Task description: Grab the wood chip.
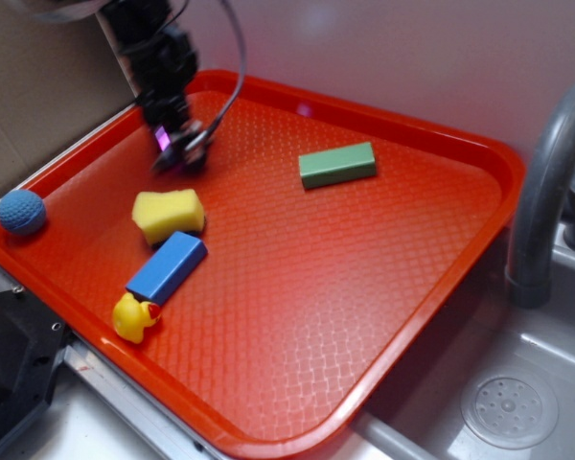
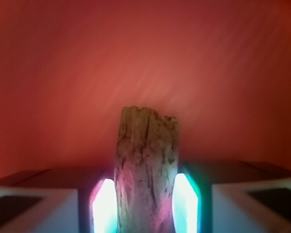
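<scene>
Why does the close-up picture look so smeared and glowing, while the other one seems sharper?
In the wrist view the red tray is streaked with blur, and pink and green light glows on either side of the wood chip, which shows its grain fairly clearly. In the exterior view the tray's pattern is crisp, but the gripper is blurred, with a small purple glow.

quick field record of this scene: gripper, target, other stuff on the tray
gripper: gripper low over the tray's far left, shut on the wood chip
target: wood chip between the fingers, sticking out ahead
tray: red tray beside a sink
other items: green block, yellow sponge, blue block, rubber duck, blue ball
</scene>
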Controlling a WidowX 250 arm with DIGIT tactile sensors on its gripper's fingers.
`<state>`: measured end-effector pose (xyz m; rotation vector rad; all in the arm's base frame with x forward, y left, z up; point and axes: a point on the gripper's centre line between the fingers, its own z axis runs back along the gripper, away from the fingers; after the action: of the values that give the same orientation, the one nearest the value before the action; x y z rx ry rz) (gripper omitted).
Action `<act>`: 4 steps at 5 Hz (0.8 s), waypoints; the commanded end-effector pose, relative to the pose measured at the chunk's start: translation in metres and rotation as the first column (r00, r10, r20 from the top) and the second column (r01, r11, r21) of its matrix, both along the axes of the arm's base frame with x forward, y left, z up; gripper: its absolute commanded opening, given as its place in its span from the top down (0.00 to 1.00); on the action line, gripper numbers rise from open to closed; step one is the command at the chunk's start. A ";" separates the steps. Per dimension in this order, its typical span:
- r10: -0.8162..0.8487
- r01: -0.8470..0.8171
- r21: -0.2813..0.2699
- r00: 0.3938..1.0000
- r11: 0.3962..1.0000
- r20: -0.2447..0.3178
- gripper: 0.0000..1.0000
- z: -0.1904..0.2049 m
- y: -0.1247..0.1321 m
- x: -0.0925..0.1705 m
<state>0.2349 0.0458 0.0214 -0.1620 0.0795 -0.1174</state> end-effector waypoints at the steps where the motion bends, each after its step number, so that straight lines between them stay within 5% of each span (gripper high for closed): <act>1: 0.169 -0.161 -0.064 0.976 0.985 0.139 1.00 0.095 -0.067 -0.023; 2: 0.224 -0.203 -0.135 0.960 0.970 0.165 1.00 0.147 -0.069 -0.009; 4: 0.316 -0.304 -0.089 0.933 0.948 0.170 1.00 0.183 -0.066 0.006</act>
<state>0.2291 -0.0161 0.1915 -0.2191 -0.0948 0.1706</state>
